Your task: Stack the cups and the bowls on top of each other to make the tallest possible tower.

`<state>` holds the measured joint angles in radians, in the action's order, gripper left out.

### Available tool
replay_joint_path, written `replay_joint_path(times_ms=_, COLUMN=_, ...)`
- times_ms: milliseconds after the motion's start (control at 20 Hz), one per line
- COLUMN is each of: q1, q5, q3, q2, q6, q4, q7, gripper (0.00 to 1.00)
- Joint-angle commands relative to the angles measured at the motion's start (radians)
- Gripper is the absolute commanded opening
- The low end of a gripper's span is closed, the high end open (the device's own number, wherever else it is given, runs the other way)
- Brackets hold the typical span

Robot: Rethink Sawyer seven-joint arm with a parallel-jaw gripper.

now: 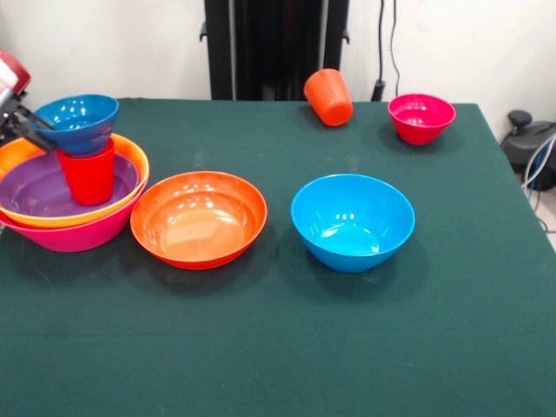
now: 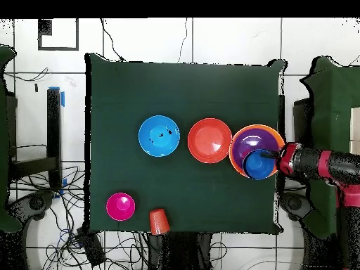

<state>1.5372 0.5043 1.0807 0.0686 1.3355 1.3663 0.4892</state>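
- No text, label, brand, number or sign can be read in either view.
- The bowls (image 1: 199, 217) and cups (image 1: 329, 96) are plain glossy plastic with no lettering or marks showing.
- The green cloth on the bench (image 1: 347, 347) is unmarked.
- The red and black arm (image 2: 320, 166) shows no legible writing.
- The wall and floor around the bench carry nothing readable.

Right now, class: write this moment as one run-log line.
claw: gripping small blue bowl | bowl: atop red cup in stack | loose: orange cup on its side
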Motion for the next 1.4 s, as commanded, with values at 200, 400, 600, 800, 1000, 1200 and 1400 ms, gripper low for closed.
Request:
replay_joint_path(times_ms=200, q1=-0.031, q5=0.043, q3=0.036, q2=0.006, q6=-0.085, q4=0.011, q7=-0.275, gripper=0.0)
replay_joint_path(times_ms=400, q1=-0.026, q5=0.051, q3=0.042, q2=0.014, q6=-0.082, q4=0.017, q7=-0.273, gripper=0.0)
replay_joint_path(times_ms=600, q1=-0.001, q5=0.06, q3=0.047, q2=0.011, q6=-0.095, q4=0.048, q7=-0.277, gripper=0.0)
replay_joint_path(times_ms=800, q1=0.004, q5=0.071, q3=0.044, q2=0.0, q6=-0.113, q4=0.055, q7=-0.278, gripper=0.0)
replay_joint_path(times_ms=1000, q1=0.001, q5=0.069, q3=0.028, q2=-0.011, q6=-0.112, q4=0.057, q7=-0.266, gripper=0.0)
replay_joint_path(times_ms=1200, q1=0.006, q5=0.07, q3=0.017, q2=-0.024, q6=-0.122, q4=0.071, q7=-0.254, gripper=0.0)
replay_joint_path(times_ms=1400, q1=0.01, q5=0.071, q3=0.001, q2=-0.036, q6=-0.123, q4=0.081, q7=-0.244, gripper=0.0)
